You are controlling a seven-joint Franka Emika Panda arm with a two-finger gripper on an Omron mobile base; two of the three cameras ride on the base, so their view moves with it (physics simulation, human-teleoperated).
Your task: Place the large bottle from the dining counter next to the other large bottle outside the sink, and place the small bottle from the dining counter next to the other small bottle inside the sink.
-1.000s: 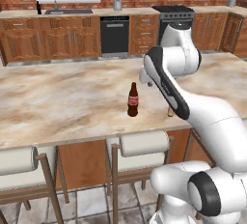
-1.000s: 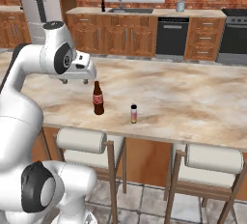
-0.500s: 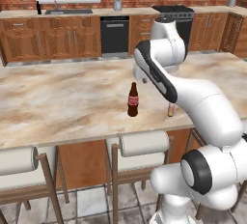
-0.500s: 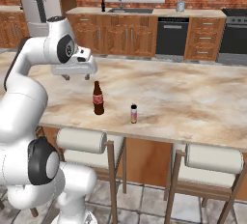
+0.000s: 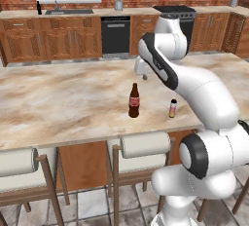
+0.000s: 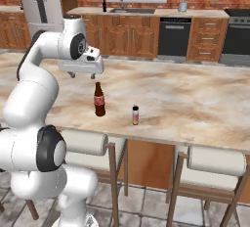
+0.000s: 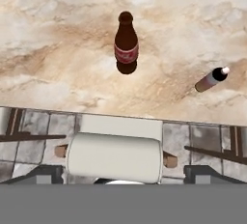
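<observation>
Risk one: tipping the large bottle (image 5: 133, 101) on approach. Tall, narrow base, standing upright on smooth marble table (image 5: 58, 98); a finger clipping the neck on the way down likely knocks it over, maybe rolls it off the near edge toward the stools (image 5: 145, 144)

Risk two: sweeping the small bottle (image 5: 172, 108). Stands just beside the large one, toward the arm side, so a wide low swing of the wrist could catch it

Risk three: off-centre grasp. Closing high on the tapered neck instead of the labelled body probably lets it slip or swing during the carry to the sink (image 5: 68, 11) on the far wall

Fingers (image 6: 81, 76) spread wide, holding nothing, hanging above the table on the near side of the large bottle (image 6: 99, 100) and slightly to its left as seen from the right base view, clearly higher than the cap, not touching

In the hand view large bottle (image 7: 126, 44) sits upper-centre, small bottle (image 7: 211, 79) off to the right, both well apart from the fingers, so alignment not done yet

Best guess at next need: centre over the large bottle, drop straight, close on the body
</observation>
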